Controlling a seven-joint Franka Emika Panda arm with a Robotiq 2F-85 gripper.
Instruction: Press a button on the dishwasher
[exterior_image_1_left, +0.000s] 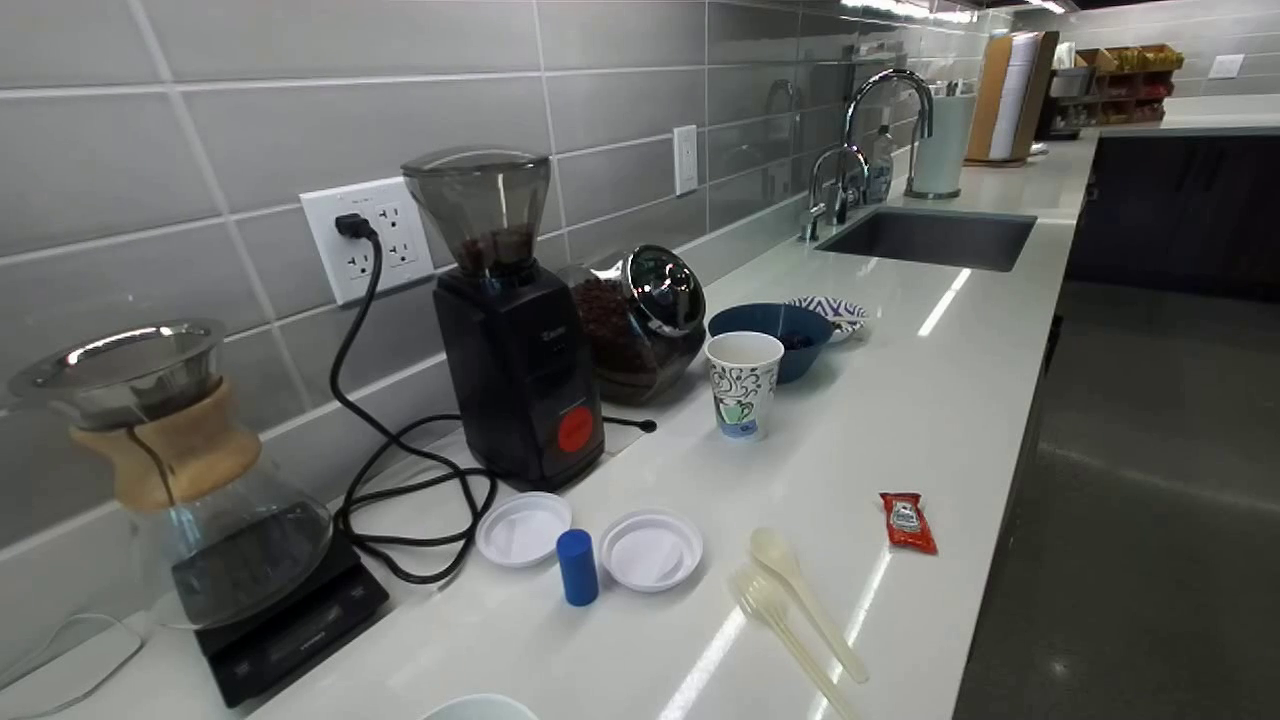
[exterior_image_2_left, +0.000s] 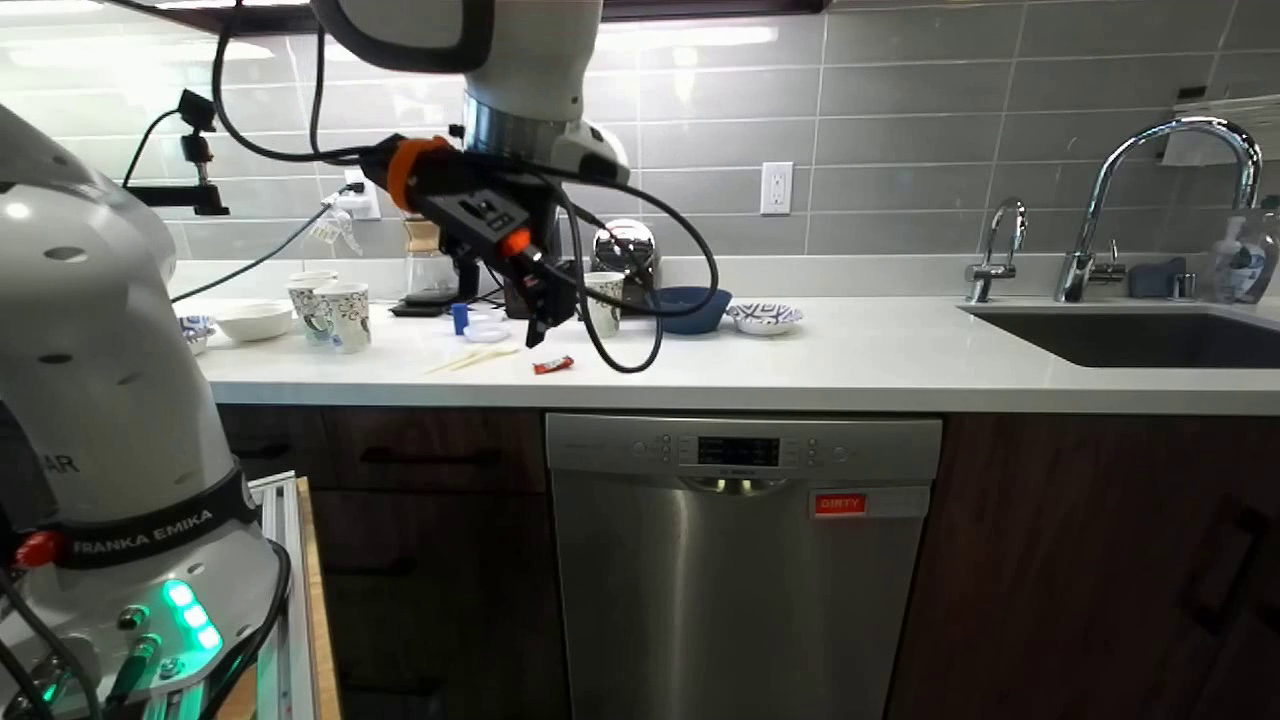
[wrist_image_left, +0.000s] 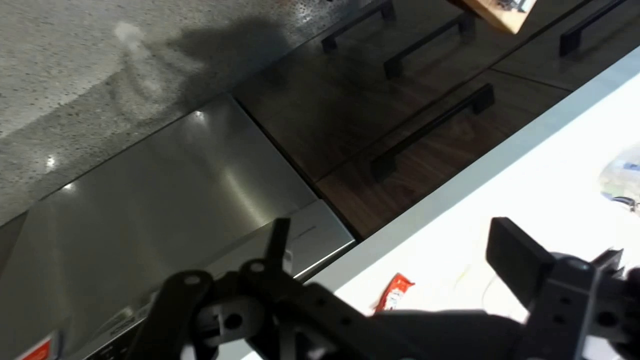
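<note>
The dishwasher (exterior_image_2_left: 735, 590) is a steel front under the counter in an exterior view. Its control panel (exterior_image_2_left: 600, 447) runs along the top, with a dark display (exterior_image_2_left: 738, 451) and small buttons (exterior_image_2_left: 665, 448) on both sides of it. In the wrist view the dishwasher (wrist_image_left: 150, 215) lies at the lower left, and a gripper finger hides part of its panel. My gripper (exterior_image_2_left: 505, 308) hangs above the counter, up and left of the panel, apart from the dishwasher. In the wrist view the gripper (wrist_image_left: 389, 232) is open, its fingers wide apart with nothing between them.
The white counter (exterior_image_2_left: 850, 350) overhangs the dishwasher. On it are a red packet (exterior_image_1_left: 908, 522), a paper cup (exterior_image_1_left: 743, 385), a blue bowl (exterior_image_1_left: 800, 350) and a coffee grinder (exterior_image_1_left: 520, 370). Drawer handles (wrist_image_left: 432, 132) stick out beside the dishwasher. A cable (exterior_image_2_left: 640, 368) loops beside the gripper.
</note>
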